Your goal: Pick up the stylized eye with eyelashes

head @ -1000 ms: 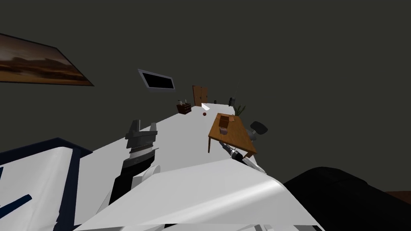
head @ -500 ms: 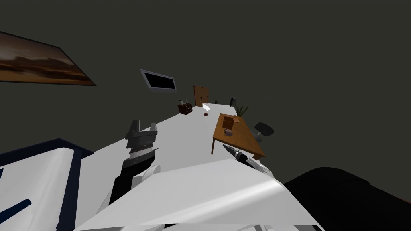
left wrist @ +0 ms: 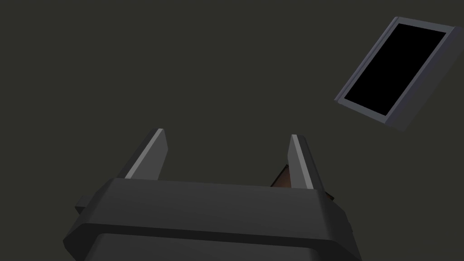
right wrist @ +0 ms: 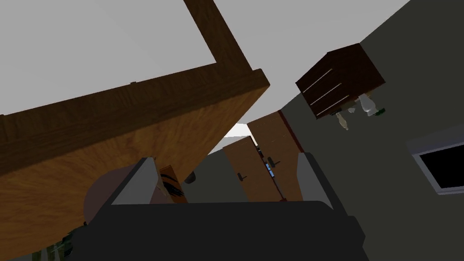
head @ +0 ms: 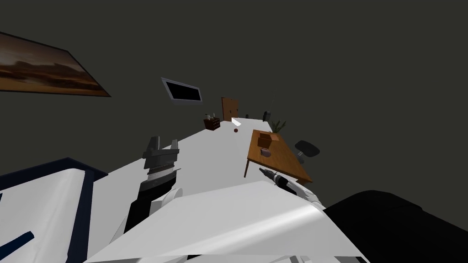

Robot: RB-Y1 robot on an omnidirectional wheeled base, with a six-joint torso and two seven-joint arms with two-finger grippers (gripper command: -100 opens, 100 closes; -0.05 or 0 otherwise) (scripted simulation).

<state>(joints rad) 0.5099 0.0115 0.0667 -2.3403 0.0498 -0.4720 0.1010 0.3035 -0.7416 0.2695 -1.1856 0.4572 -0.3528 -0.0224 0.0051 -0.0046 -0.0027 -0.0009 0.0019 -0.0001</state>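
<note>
i see the eye (head: 265,152) as a small rounded dull purple thing on the wooden table (head: 283,160), a little way past the tips of my right gripper (head: 262,170). from my right hand's camera the eye (right wrist: 106,188) sits partly behind one finger (right wrist: 136,181), and its dark lashes poke out past that finger into the gap between the two. so the lashes point across the jaws, toward the other finger. i cannot tell which way its long side runs, since too much of it is hidden.

the right gripper (right wrist: 226,156) has its jaws wide apart and nothing is in them. it is near the table's (right wrist: 136,131) near edge. a brown box (head: 265,138) stands on the table just beyond the eye.

my left gripper (head: 161,145) is up by my side, well apart from the table, jaws also spread with nothing between them (left wrist: 226,136).

since a second ago the whole head picture has slid a bit, so i have moved. my right hand has stayed by the table's edge.
</note>
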